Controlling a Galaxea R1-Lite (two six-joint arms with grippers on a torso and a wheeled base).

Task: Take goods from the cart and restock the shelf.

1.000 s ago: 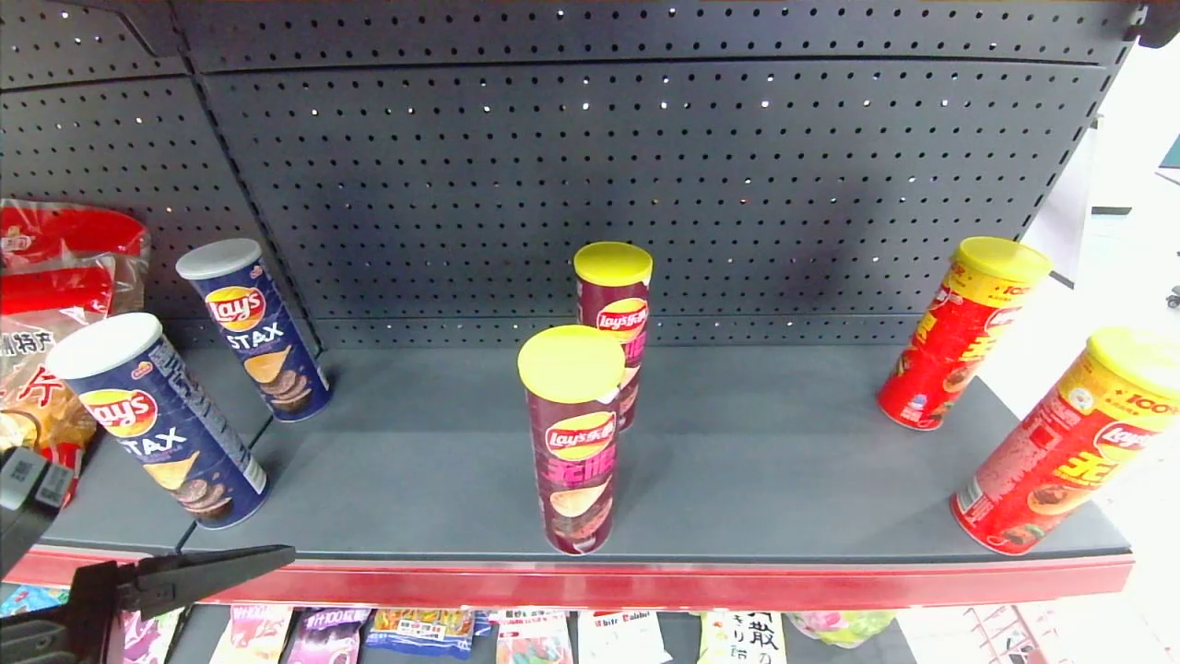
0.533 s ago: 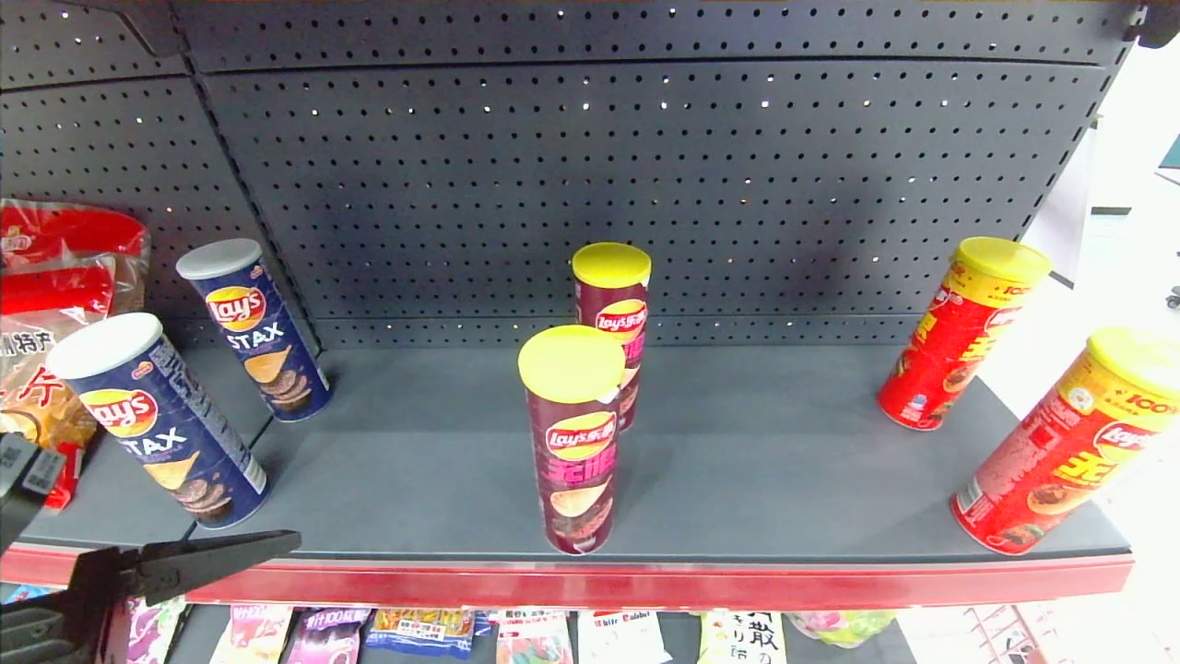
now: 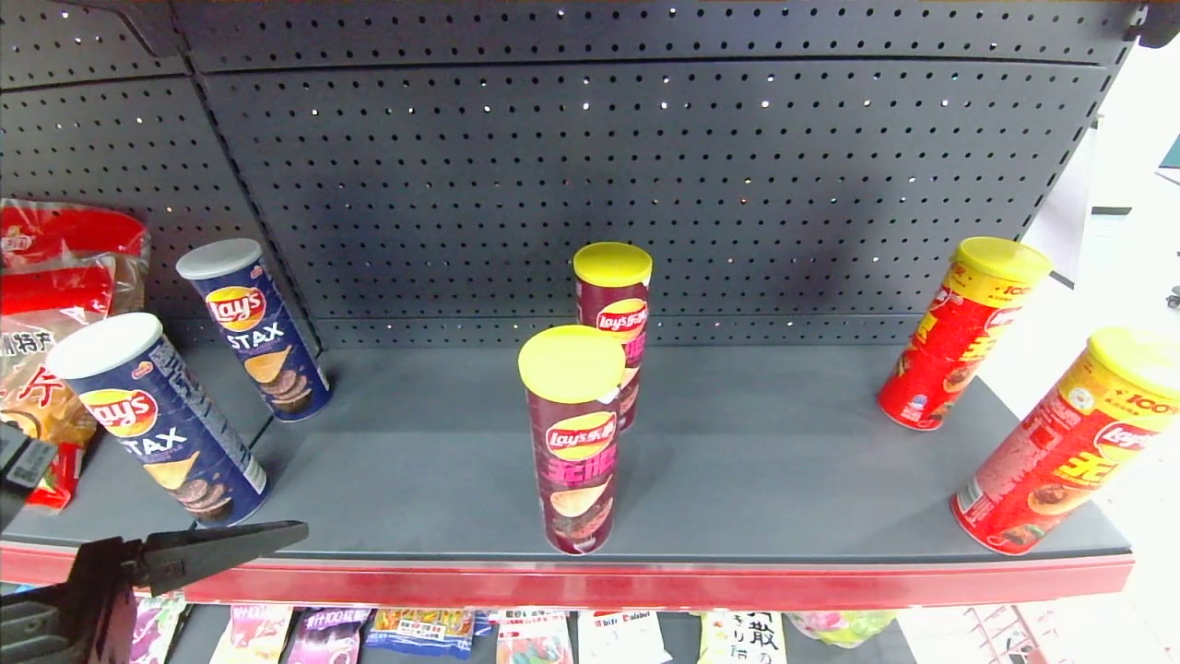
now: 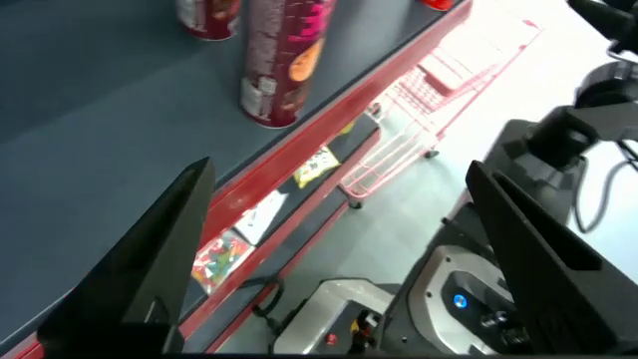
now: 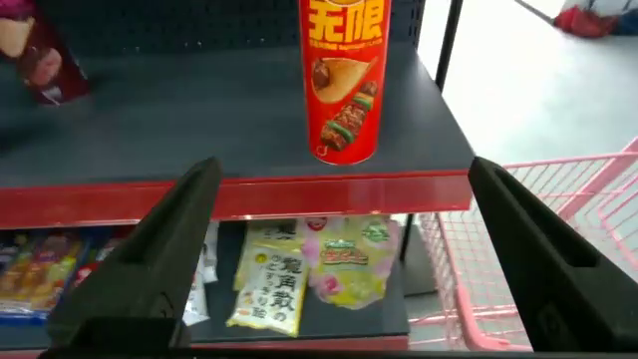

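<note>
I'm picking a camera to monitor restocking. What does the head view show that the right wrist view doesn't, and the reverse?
Head view, not right wrist: two blue cans standing at the shelf's left, and snack bags beside them.
Right wrist view, not head: the right gripper, fingers open with nothing between them.
Both: the front red can near the shelf's right end, the red shelf edge, packets on the shelf below, and the pink cart, which is only a faint trace in the head view's corner.
</note>
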